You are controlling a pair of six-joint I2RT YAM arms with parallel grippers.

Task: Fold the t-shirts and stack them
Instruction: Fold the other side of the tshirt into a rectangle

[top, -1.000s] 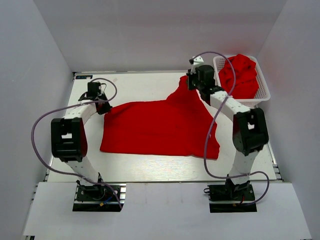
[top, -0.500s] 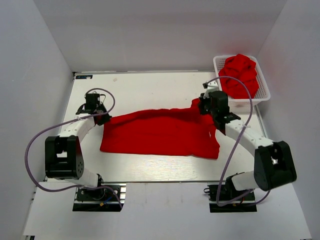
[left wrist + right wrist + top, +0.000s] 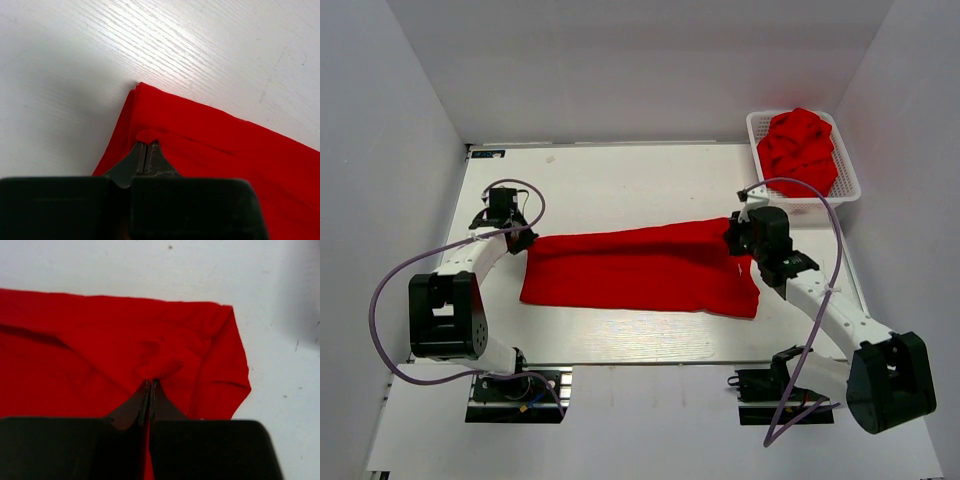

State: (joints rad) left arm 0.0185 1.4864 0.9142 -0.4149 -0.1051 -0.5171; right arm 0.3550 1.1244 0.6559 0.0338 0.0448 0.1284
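A red t-shirt (image 3: 640, 268) lies across the middle of the table, its far half folded toward the near edge. My left gripper (image 3: 525, 238) is shut on the shirt's far left corner (image 3: 148, 135), where a small bump of cloth shows at the fingertips (image 3: 146, 146). My right gripper (image 3: 737, 236) is shut on a pinch of the same t-shirt (image 3: 155, 367) near its far right corner. More red t-shirts (image 3: 800, 150) are heaped in the basket at the back right.
A white lattice basket (image 3: 848, 186) stands at the far right corner of the table (image 3: 620, 180). Grey walls close in on the left, back and right. Purple cables loop from both arms.
Both grippers have pulled the shirt's far edge toward the near side, the right one sinking a little from by the basket but still well above the table. The shirt now lies as a narrower folded band.
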